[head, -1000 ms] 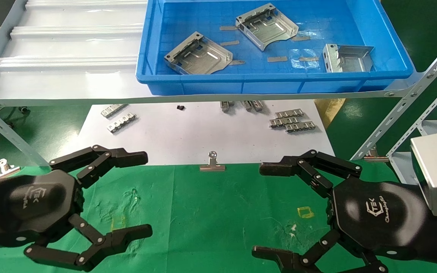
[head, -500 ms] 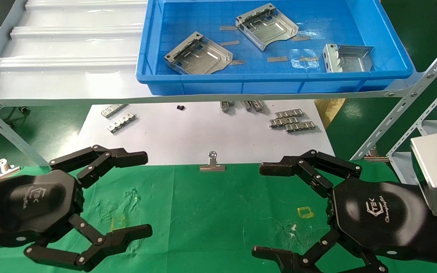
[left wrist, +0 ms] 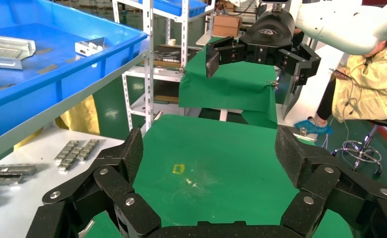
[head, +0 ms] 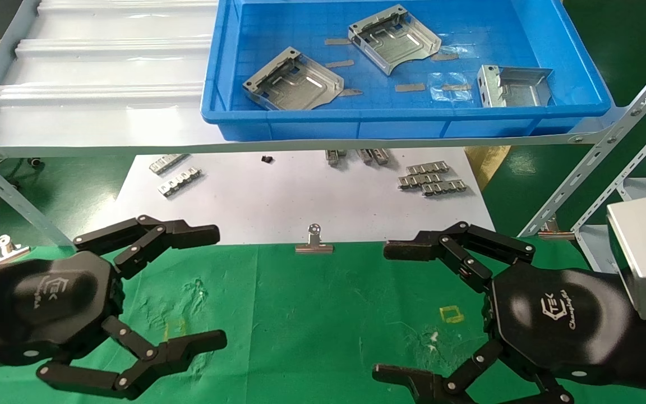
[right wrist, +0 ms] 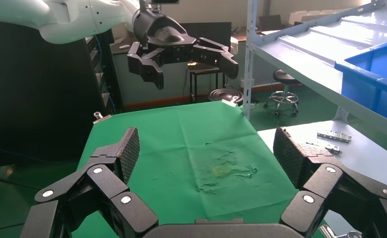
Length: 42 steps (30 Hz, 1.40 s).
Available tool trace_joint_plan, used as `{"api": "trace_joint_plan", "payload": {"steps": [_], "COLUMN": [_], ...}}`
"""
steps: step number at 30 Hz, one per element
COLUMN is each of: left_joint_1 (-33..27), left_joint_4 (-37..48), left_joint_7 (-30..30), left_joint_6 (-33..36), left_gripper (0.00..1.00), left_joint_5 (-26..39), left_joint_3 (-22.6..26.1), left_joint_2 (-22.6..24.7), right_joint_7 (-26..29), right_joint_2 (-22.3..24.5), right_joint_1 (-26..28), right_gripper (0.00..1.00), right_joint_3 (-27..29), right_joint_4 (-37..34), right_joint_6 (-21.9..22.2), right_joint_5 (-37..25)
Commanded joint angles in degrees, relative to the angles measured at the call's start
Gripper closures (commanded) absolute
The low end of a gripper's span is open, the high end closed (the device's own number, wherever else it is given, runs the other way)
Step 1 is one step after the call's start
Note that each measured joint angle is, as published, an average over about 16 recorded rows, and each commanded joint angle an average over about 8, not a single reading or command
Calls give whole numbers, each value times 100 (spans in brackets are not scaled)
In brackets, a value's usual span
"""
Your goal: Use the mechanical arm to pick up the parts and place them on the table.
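The parts [head: 295, 86], three silver sheet-metal brackets, lie apart from one another on the floor of a blue bin [head: 278, 120] that stands on a pale ribbed shelf [head: 98, 90], above and behind the green-clothed surface [head: 312, 314]. None has yet been lifted. One bracket sits near the bin's front wall toward the robot's left; a second [head: 395, 38] lies farther back near the middle; a third [head: 513, 85], with an upright bent edge, rests toward the right end.

The left gripper [head: 211, 286] and the right gripper [head: 393, 311] both hover over the near part of the surface, palms turned inward so that they face each other across it. Each has its fingers [head: 188, 234] spread wide and grasps nothing. The wrist views confirm this: across the left gripper's own spread linkages the opposite gripper [left wrist: 253, 54] is seen empty, and likewise from the right [right wrist: 181, 54].

This reads as a ready posture: spread fingers suit brackets about as broad as a palm, and holding low and forward keeps both arms clear of the shelf's edge. A white sheet [head: 300, 196] beneath the shelf carries small ribbed strips [head: 429, 178], and a binder clip [head: 314, 242] pins its near edge where the cloth begins. The cloth between the grippers, marked by a yellow square [head: 451, 314], is judged the likely place for setting parts down.
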Motion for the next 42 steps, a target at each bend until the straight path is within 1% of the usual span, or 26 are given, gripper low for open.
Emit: {"api": "trace_joint_plan", "payload": {"steps": [1,42], "left_joint_1": [0,0], "left_joint_4": [0,0], "left_joint_7": [0,0], "left_joint_6": [0,0], "left_gripper": [100,100], "left_joint_5": [0,0], "left_joint_3": [0,0], "left_joint_2": [0,0], "right_joint_7": [0,0], "right_joint_2": [0,0], "right_joint_1": [0,0], "right_gripper": [0,0], "right_joint_3": [0,0], "right_joint_4": [0,0], "right_joint_6": [0,0], "right_joint_5": [0,0]}}
